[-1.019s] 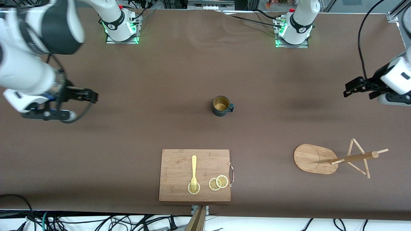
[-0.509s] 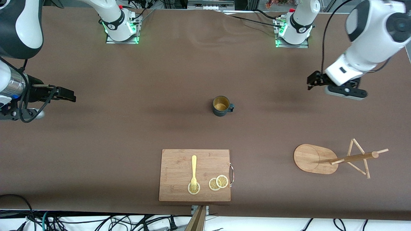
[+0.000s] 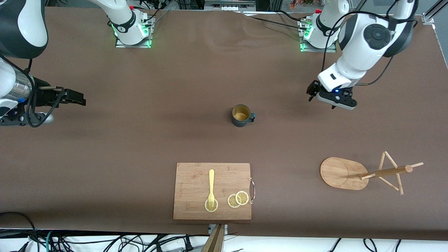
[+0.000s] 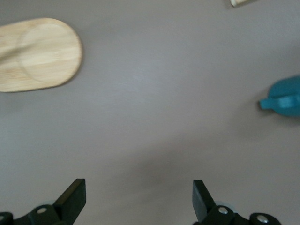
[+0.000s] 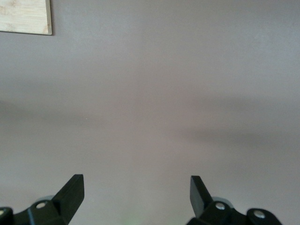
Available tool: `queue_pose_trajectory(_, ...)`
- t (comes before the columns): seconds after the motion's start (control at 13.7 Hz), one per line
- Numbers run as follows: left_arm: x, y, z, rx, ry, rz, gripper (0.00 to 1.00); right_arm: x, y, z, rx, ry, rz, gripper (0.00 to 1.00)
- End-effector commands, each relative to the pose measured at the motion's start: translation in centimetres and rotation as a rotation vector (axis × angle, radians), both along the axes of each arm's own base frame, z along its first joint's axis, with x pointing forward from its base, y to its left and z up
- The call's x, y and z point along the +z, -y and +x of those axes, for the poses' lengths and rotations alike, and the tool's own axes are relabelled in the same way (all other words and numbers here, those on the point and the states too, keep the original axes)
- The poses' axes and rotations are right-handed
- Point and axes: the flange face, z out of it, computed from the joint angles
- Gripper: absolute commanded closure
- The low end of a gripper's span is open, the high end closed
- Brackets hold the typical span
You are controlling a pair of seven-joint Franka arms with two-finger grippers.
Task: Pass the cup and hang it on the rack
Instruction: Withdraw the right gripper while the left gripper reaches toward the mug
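The dark teal cup (image 3: 241,115) stands upright at the middle of the table, with a tan inside and its handle toward the left arm's end. It also shows in the left wrist view (image 4: 286,97). The bamboo rack (image 3: 344,173) sits nearer the front camera toward the left arm's end, and its post (image 3: 386,172) carries thin pegs. Its oval base shows in the left wrist view (image 4: 38,54). My left gripper (image 3: 310,92) (image 4: 139,187) is open and empty over bare table between the cup and the left arm's end. My right gripper (image 3: 82,100) (image 5: 137,183) is open and empty over the right arm's end.
A wooden cutting board (image 3: 212,191) lies near the front edge and carries a yellow fork (image 3: 211,188) and lemon slices (image 3: 238,199). Its corner shows in the right wrist view (image 5: 24,16). Cables hang past the front edge.
My left arm has swung in from the left arm's end of the table toward the cup. My right gripper has drawn back toward the right arm's end. The cup and rack have not moved.
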Motion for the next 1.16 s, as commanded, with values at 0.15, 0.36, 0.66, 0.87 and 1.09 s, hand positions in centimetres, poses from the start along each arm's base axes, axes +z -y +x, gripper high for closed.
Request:
queue_pose_trajectory(0.15, -0.1, 1.5, -0.5, -0.175, -0.002, -0.024, 0.0, 0.2, 3.2, -4.8, -0.056, 0.063, 0.002, 0.0)
queue_pose_trajectory(0.36, -2.2, 3.7, -0.6, -0.186, 0.016, -0.163, 0.0, 0.4, 2.3, -5.5, -0.109, 0.053, -0.063, 0.0)
queue_pose_trajectory(0.66, -6.2, 3.6, 0.6, -0.297, 0.05, -0.331, 0.0, 0.6, 3.4, -5.9, -0.13, 0.052, -0.054, 0.0)
queue_pose_trajectory(0.87, -10.4, 3.0, 1.1, -0.431, 0.109, -0.47, 0.0, 0.9, 4.4, -5.0, -0.171, 0.115, -0.033, 0.0)
queue_pose_trajectory(1.09, -14.7, 2.1, 1.0, -0.533, 0.22, -0.618, 0.0, 1.7, 4.5, -3.6, -0.154, 0.142, -0.031, 0.0)
